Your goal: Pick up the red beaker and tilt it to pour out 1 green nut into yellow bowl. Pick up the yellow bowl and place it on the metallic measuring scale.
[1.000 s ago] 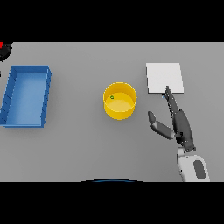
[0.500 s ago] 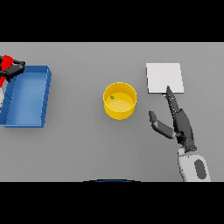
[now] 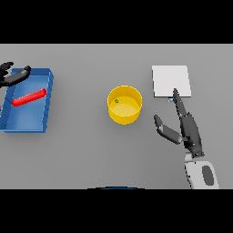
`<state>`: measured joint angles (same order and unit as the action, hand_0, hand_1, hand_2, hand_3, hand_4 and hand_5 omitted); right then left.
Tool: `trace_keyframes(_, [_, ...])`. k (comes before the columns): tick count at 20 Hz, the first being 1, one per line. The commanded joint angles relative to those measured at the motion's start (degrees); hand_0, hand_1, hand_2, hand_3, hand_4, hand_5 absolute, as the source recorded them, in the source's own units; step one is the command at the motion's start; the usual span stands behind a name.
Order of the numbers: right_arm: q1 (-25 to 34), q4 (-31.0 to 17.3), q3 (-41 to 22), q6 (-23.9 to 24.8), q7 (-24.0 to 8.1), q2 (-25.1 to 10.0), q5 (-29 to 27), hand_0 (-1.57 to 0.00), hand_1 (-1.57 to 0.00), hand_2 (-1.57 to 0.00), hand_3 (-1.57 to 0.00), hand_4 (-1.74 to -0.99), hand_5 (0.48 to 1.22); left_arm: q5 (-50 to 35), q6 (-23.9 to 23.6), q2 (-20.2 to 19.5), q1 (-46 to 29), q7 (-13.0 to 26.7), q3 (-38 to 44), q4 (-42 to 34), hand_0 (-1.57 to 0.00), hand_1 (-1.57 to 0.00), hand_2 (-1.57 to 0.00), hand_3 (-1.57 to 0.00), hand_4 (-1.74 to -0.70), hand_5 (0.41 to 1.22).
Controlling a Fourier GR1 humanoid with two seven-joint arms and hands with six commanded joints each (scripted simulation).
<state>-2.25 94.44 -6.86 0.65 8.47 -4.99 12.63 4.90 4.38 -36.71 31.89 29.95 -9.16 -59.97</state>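
The yellow bowl [image 3: 124, 105] stands at the table's middle with one green nut [image 3: 116, 101] inside. The red beaker [image 3: 28, 97] lies on its side in the blue tray [image 3: 38, 125] at the left. My left hand [image 3: 13, 76] is open at the tray's far left corner, apart from the beaker. My right hand [image 3: 184, 126] is open, fingers straight, to the right of the bowl and just in front of the white metallic scale [image 3: 170, 81], thumb spread toward the bowl.
The blue tray takes up the table's left side. The scale lies flat at the back right.
My left hand came in from the left with the red beaker, let it go into the blue tray, and now hangs open above it. My right hand has not moved.
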Motion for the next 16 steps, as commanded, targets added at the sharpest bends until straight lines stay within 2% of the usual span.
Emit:
trace_keyframes(1, [-0.18, -0.08, 0.21, 0.29, 0.38, -0.19, 0.19, 0.0, 0.0, 0.0, 0.0, -1.157, 0.665, 0.22, -0.6, 0.0, -0.2, -1.11, 0.11, -0.02, -0.13, -0.11, -0.11, -0.11, -0.79, 0.627])
trace_keyframes(3, [-0.15, 0.32, -0.34, 0.56, -0.68, -0.01, 1.03, 0.0, 0.0, 0.0, 0.0, -1.144, 0.644, 0.33, -1.82, 0.16, -0.24, -2.57, 0.22, -1.45, -0.08, -0.07, -0.07, -0.07, -0.78, 0.631])
trace_keyframes(5, [1.24, 0.63, -1.49, 0.86, -4.28, -1.08, 4.11, 0.0, 0.0, 0.0, 0.0, -1.115, 0.638, -0.35, -2.88, 0.68, -1.12, -4.4, 0.81, -2.34, -0.05, -0.05, -0.04, -0.05, -0.78, 0.635])
trace_keyframes(6, [3.07, -0.18, -1.92, -0.7, -3.76, -2.49, 4.49, 0.0, 0.0, 0.0, 0.0, -1.087, 0.649, -1.02, -3.31, 1.26, -0.89, -4.93, 1.18, -3.05, -0.04, -0.04, -0.03, -0.04, -0.78, 0.644])
trace_keyframes(7, [3.64, -0.62, -3.03, -2.43, -2.23, -3.57, 5.12, 0.0, 0.0, 0.0, 0.0, -1.08, 0.662, -1.6, -3.53, 1.59, -1.53, -5.08, 1.34, -3.97, -0.03, -0.03, -0.03, -0.03, -0.79, 0.652])
trace_keyframes(8, [5.0, -1.15, -3.75, -4.01, -2.17, -5.71, 6.55, 0.0, 0.0, 0.0, 0.0, -1.088, 0.665, -1.92, -3.81, 1.79, -1.33, -4.71, 1.56, -4.54, -0.03, -0.02, -0.02, -0.02, -0.79, 0.657])
trace_keyframes(10, [8.48, -1.31, -6.39, -5.69, -4.94, -9.76, 12.42, 0.0, 0.0, 0.0, 0.0, -1.122, 0.649, -2.0, -4.14, 2.18, -1.35, -4.64, 1.6, -4.58, -0.02, -0.01, -0.01, -0.01, -0.8, 0.666])
trace_keyframes(11, [10.21, -2.02, -7.77, -6.65, -6.04, -10.72, 14.55, 0.0, 0.0, 0.0, 0.0, -1.128, 0.637, -2.18, -4.06, 2.51, -1.61, -4.84, 1.41, -4.92, -0.01, -0.01, -0.01, -0.01, -0.8, 0.673])
trace_keyframes(15, [19.08, -5.74, -13.32, -11.14, -4.72, -16.19, 22.95, 0.0, 0.0, 0.0, 0.0, -1.15, 0.63, -2.51, -4.6, 2.79, -2.47, -3.9, 1.58, -5.9, 0.0, 0.0, 0.0, 0.0, -0.81, 0.688])
trace_keyframes(16, [20.58, -6.68, -15.09, -12.16, -2.81, -17.14, 24.66, 0.0, 0.0, 0.0, 0.0, -1.152, 0.632, -2.71, -4.28, 2.67, -2.71, -4.0, 1.6, -6.08, 0.0, 0.0, 0.0, 0.0, -0.81, 0.688])
